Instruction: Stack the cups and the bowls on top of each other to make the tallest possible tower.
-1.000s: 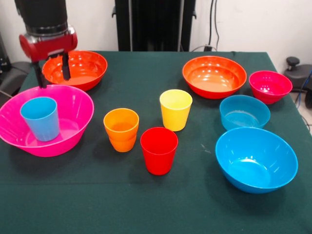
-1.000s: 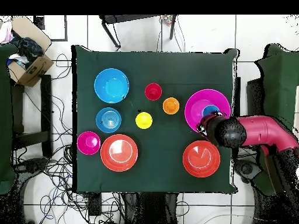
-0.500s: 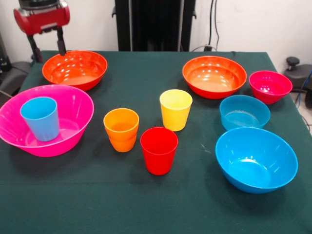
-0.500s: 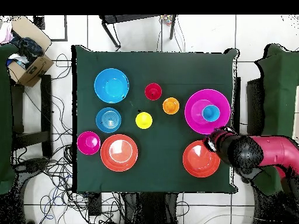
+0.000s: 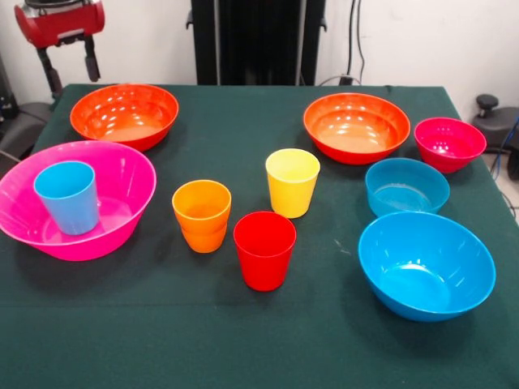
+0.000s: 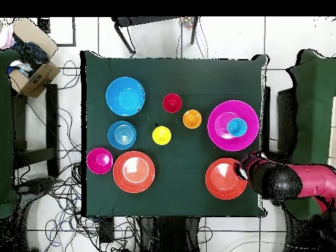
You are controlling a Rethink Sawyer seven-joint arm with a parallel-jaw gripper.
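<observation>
A light blue cup (image 5: 69, 196) (image 6: 236, 126) stands upright inside the large pink bowl (image 5: 122, 174) (image 6: 220, 117) at the left. Orange (image 5: 202, 215) (image 6: 191, 119), yellow (image 5: 292, 181) (image 6: 161, 136) and red (image 5: 264, 250) (image 6: 172, 102) cups stand apart mid-table. Two orange-red bowls (image 5: 124, 114) (image 5: 357, 126), a magenta bowl (image 5: 449, 143), a small blue bowl (image 5: 406, 185) and a large blue bowl (image 5: 426, 265) sit separately. My gripper (image 5: 68, 69) (image 6: 245, 166) hangs open and empty, high above the table's far left corner, over the left edge of the left orange-red bowl (image 6: 225, 178).
The green-clothed table (image 5: 243, 340) (image 6: 170, 72) carries everything. A black stand (image 5: 258, 40) rises behind it. In the overhead view a cardboard box (image 6: 31, 65) and cables (image 6: 62, 190) lie on the floor, with a chair (image 6: 154, 25) beyond the far edge.
My gripper has risen from the pink bowl's rim and drawn back toward the table's corner, leaving the light blue cup in the bowl. Nothing else has moved.
</observation>
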